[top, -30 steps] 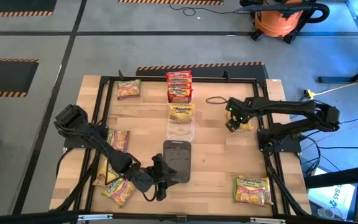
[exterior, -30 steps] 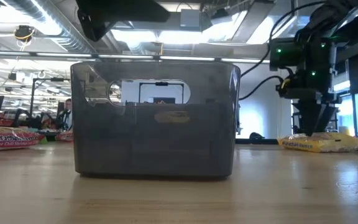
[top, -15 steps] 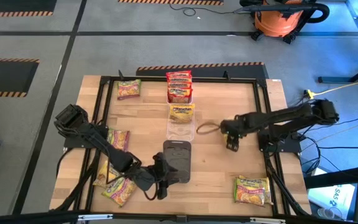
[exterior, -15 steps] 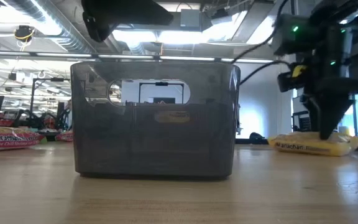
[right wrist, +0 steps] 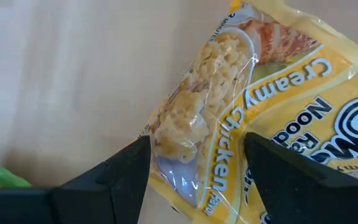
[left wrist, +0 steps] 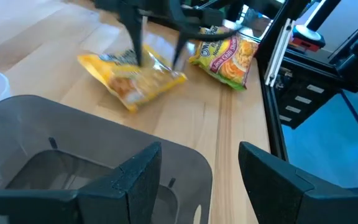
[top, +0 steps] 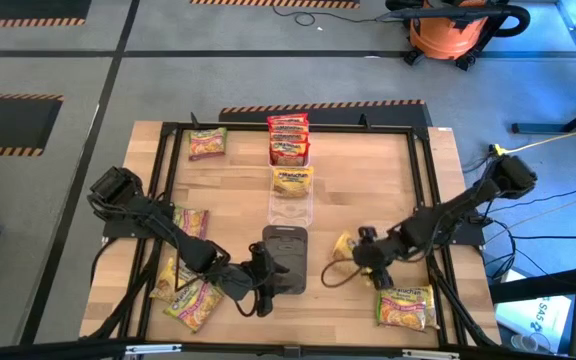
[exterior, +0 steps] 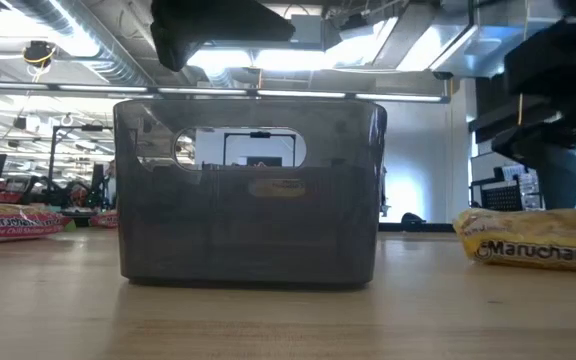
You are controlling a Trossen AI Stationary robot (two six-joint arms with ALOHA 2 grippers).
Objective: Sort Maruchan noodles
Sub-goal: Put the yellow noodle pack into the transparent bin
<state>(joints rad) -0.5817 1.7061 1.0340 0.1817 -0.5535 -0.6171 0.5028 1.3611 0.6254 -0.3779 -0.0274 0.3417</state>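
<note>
My right gripper [top: 368, 252], jaws spread and empty, straddles the yellow packet [top: 347, 247] to the right of the dark tray: light, crinkly, slippery, so I'd pinch across its firm noodle block.

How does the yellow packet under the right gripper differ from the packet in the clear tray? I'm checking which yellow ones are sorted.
The yellow packet under the right gripper lies loose on the bare table, near the dark tray; the packet in the clear tray already sits inside its container. The first has open fingers around it; the second has no gripper near. Both are yellow Maruchan packets.
</note>
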